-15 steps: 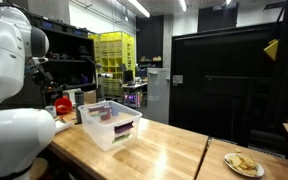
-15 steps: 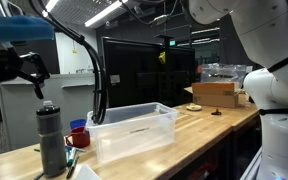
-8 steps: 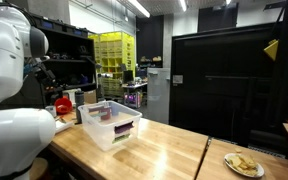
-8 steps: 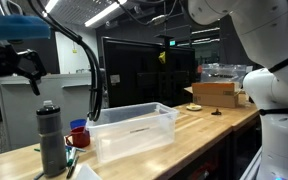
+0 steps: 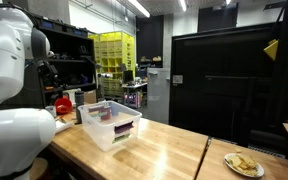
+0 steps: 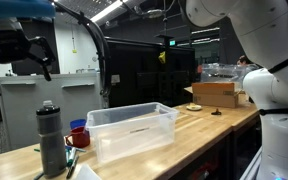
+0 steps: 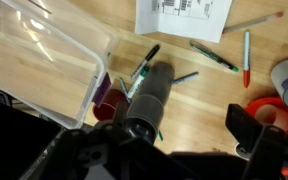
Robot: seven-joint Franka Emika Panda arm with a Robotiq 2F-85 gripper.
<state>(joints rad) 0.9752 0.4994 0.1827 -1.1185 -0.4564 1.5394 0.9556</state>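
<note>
My gripper (image 7: 169, 140) hangs open and empty, high above the wooden table (image 7: 194, 95). A dark grey bottle (image 7: 149, 95) stands upright right below it, between the spread fingers in the wrist view. In an exterior view the gripper (image 6: 29, 48) is well above the bottle (image 6: 51, 135). A clear plastic bin (image 7: 44, 50) stands beside the bottle and shows in both exterior views (image 6: 134, 130) (image 5: 112, 125). The gripper shows beside the robot's body in an exterior view (image 5: 44, 72).
A red cup (image 6: 77, 135) stands between bottle and bin. Pens (image 7: 214, 55), a printed sheet (image 7: 184, 15) and a red bowl (image 7: 269, 105) lie past the bottle. A cardboard box (image 6: 216, 92) and a plate of food (image 5: 244, 163) sit at the table's far end.
The gripper has risen a little above the bottle and shifted slightly sideways. Nothing on the table has moved.
</note>
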